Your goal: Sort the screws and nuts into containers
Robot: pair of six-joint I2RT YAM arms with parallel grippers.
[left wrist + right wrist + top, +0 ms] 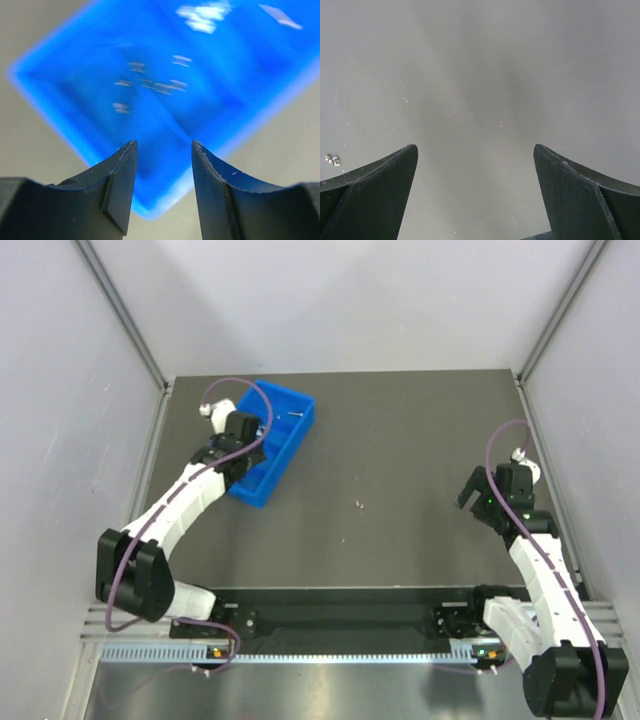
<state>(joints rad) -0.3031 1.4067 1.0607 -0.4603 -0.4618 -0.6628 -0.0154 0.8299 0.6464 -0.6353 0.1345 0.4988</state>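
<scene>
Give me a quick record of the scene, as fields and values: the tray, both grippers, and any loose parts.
tray: blue, far left of table
tray contents: several silver pieces, blurred
left gripper: open, empty, above tray
right gripper: open, empty, above table, right side
loose pieces: table middle, type unclear

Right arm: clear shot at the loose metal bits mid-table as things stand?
Probably yes. The right gripper is open over bare table, and the small metal pieces lie to its left with nothing between. The left arm is off over the blue tray, out of the way.
</scene>
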